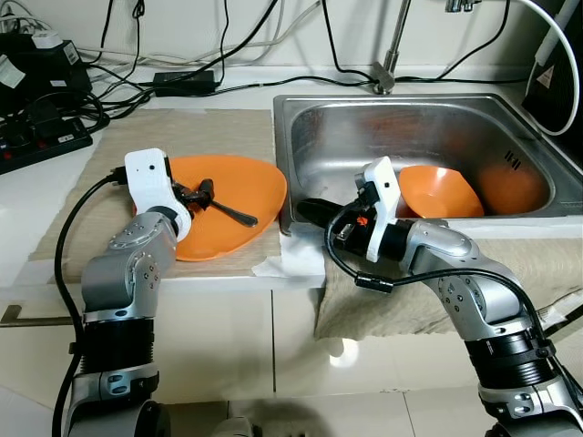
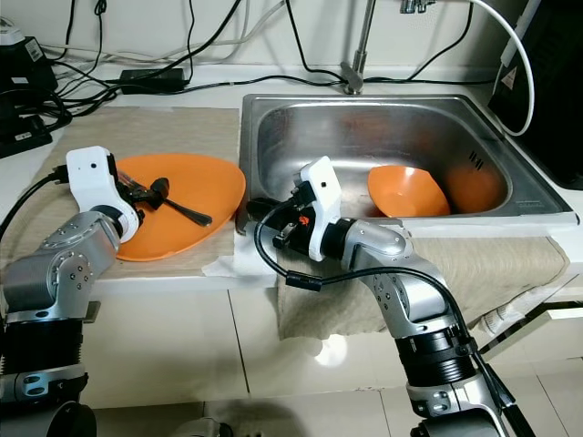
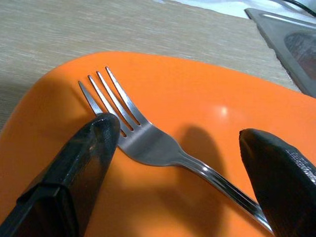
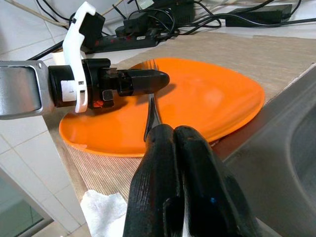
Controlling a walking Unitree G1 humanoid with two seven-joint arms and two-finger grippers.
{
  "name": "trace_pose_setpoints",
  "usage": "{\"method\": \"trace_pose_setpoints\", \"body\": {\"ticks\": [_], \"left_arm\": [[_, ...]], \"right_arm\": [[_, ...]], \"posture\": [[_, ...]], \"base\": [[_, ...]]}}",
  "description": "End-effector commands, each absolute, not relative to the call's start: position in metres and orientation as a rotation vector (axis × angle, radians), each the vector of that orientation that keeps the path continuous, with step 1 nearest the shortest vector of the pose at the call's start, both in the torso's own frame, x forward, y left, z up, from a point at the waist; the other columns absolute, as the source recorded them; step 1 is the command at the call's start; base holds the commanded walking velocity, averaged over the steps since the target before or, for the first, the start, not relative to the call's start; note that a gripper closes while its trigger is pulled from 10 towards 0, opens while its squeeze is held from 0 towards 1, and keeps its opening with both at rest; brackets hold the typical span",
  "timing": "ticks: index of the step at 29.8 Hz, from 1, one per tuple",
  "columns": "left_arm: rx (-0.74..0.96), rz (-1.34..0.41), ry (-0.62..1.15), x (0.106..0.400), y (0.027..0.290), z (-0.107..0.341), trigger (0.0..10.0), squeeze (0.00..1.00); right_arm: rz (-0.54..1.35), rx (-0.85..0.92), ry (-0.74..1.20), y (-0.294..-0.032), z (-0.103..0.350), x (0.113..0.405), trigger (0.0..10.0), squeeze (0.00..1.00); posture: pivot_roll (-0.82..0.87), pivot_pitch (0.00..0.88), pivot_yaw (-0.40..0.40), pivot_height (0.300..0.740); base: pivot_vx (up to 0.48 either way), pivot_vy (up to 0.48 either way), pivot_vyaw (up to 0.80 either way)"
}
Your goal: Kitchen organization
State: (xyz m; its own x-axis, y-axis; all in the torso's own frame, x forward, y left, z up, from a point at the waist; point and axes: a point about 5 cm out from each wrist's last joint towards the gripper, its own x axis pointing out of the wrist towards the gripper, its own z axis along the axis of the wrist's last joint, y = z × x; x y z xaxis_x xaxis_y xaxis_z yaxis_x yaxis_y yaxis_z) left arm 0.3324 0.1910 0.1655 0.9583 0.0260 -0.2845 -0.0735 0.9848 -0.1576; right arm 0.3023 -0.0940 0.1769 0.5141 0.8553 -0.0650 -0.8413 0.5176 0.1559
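Where left gripper [image 3: 177, 163] straddles fork [image 3: 148, 143], mid-plate [image 3: 207, 89]

Orange plate [image 2: 196, 196] lies on a beige cloth [image 2: 173, 127] on the worktop [image 2: 273, 86], just left of the steel sink [image 2: 301, 137]. A fork [image 2: 178, 208] rests on the plate. Left gripper [image 2: 146, 193] is over the plate at the fork's head. Right gripper [image 2: 260, 209] sits at the sink's front left corner. An orange bowl [image 2: 405, 193] stands tilted in the sink.
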Motion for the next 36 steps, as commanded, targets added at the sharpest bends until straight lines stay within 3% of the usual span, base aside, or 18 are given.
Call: {"method": "trace_pose_setpoints", "body": {"ticks": [1, 5, 6, 10, 11, 12, 28, 29, 30, 31, 36], "left_arm": [[-0.154, 0.022, 0.291, 0.336, 0.188, 0.167, 10.0, 1.0], [-0.112, -0.003, 0.27, 0.337, 0.187, 0.17, 10.0, 1.0], [-0.1, -0.004, 0.263, 0.338, 0.187, 0.17, 10.0, 0.0], [-0.096, -0.003, 0.256, 0.339, 0.188, 0.171, 10.0, 0.0], [-0.099, -0.007, 0.253, 0.339, 0.188, 0.17, 1.2, 0.0], [-0.101, -0.009, 0.258, 0.339, 0.188, 0.169, 0.0, 0.0], [-0.116, -0.022, 0.288, 0.339, 0.192, 0.167, 0.0, 0.0], [-0.115, -0.024, 0.285, 0.338, 0.192, 0.173, 2.5, 0.0], [-0.126, -0.023, 0.284, 0.338, 0.193, 0.177, 9.4, 0.0], [-0.14, -0.021, 0.282, 0.337, 0.194, 0.184, 10.0, 0.0], [-0.162, -0.028, 0.267, 0.333, 0.194, 0.214, 10.0, 0.0]], "right_arm": [[1.014, 0.092, 0.136, -0.094, 0.18, 0.305, 10.0, 0.0], [1.015, 0.091, 0.136, -0.094, 0.18, 0.304, 10.0, 0.0], [1.014, 0.09, 0.136, -0.094, 0.18, 0.304, 10.0, 0.0], [1.014, 0.09, 0.137, -0.094, 0.18, 0.304, 10.0, 0.0], [1.014, 0.09, 0.137, -0.094, 0.18, 0.304, 10.0, 0.0], [1.014, 0.089, 0.137, -0.094, 0.18, 0.304, 10.0, 0.0], [1.012, 0.086, 0.14, -0.095, 0.179, 0.303, 10.0, 0.0], [1.012, 0.084, 0.141, -0.095, 0.179, 0.303, 10.0, 0.0], [1.012, 0.084, 0.142, -0.095, 0.179, 0.303, 10.0, 0.0], [1.012, 0.083, 0.144, -0.095, 0.178, 0.303, 10.0, 0.0], [1.015, 0.082, 0.15, -0.094, 0.177, 0.301, 10.0, 0.0]], "posture": [[0.08, 0.018, 0.022, 0.74], [0.08, 0.019, 0.021, 0.74], [0.08, 0.019, 0.021, 0.74], [0.08, 0.019, 0.021, 0.74], [0.08, 0.019, 0.021, 0.74], [0.08, 0.021, 0.021, 0.74], [0.08, 0.016, 0.022, 0.74], [0.08, 0.016, 0.022, 0.74], [0.08, 0.016, 0.022, 0.74], [0.08, 0.017, 0.025, 0.74], [0.1, 0.021, 0.033, 0.74]], "base": [[0.0, 0.0, 0.0], [0.0, 0.0, 0.0], [0.0, 0.0, 0.0], [0.0, 0.0, 0.0], [0.0, 0.0, 0.0], [0.0, 0.0, 0.0], [0.0, 0.0, 0.0], [0.0, 0.0, 0.0], [0.0, 0.0, 0.0], [0.0, 0.0, 0.0], [0.0, 0.0, 0.0]]}}
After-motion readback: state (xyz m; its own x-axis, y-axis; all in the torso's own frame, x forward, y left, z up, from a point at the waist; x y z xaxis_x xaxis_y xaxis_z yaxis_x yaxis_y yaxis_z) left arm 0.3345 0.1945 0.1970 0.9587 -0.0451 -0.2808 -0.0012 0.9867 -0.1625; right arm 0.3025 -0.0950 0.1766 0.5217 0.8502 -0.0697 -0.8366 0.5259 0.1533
